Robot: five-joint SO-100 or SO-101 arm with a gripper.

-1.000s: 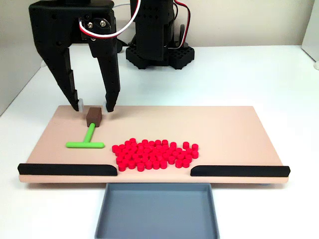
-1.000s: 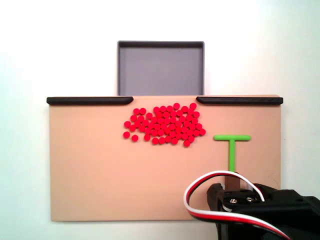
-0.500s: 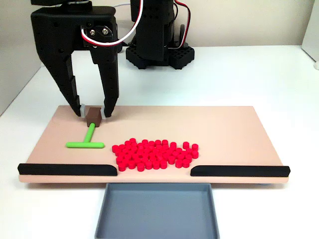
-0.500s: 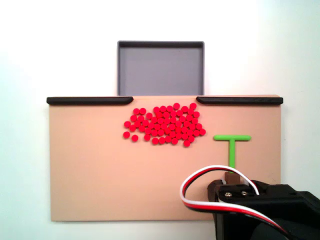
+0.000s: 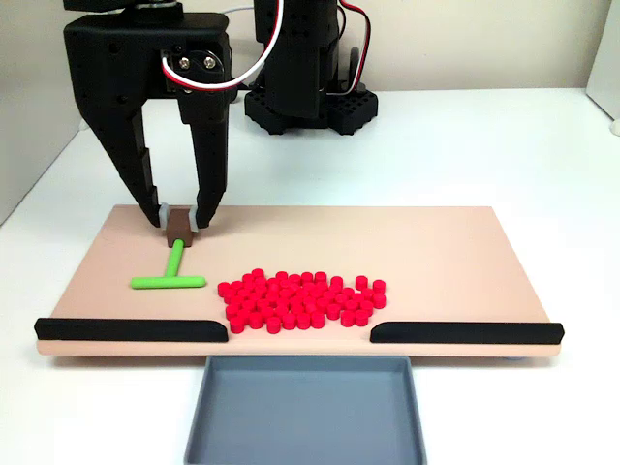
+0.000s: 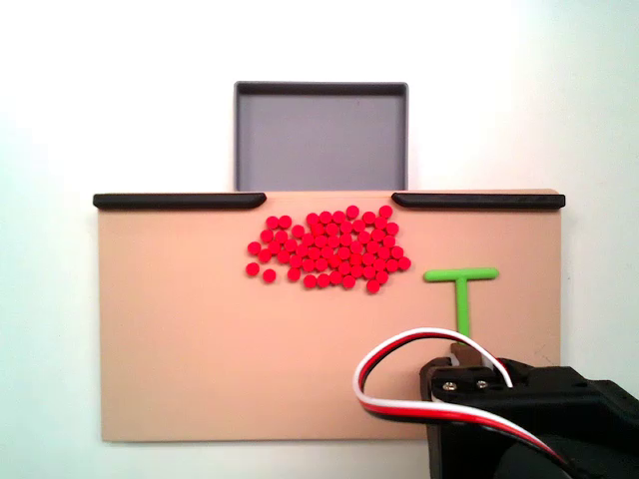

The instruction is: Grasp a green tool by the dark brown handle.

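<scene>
Tan board [image 5: 407, 242], gripper [image 5: 179, 219] around dark brown handle [image 5: 178, 232].

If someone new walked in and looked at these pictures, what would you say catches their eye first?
Probably the heap of small red cylinders in the middle of the tan board, just behind the grey tray. Next, at the board's left end in that fixed view, the black gripper closed on the dark brown handle of the green tool.
</scene>
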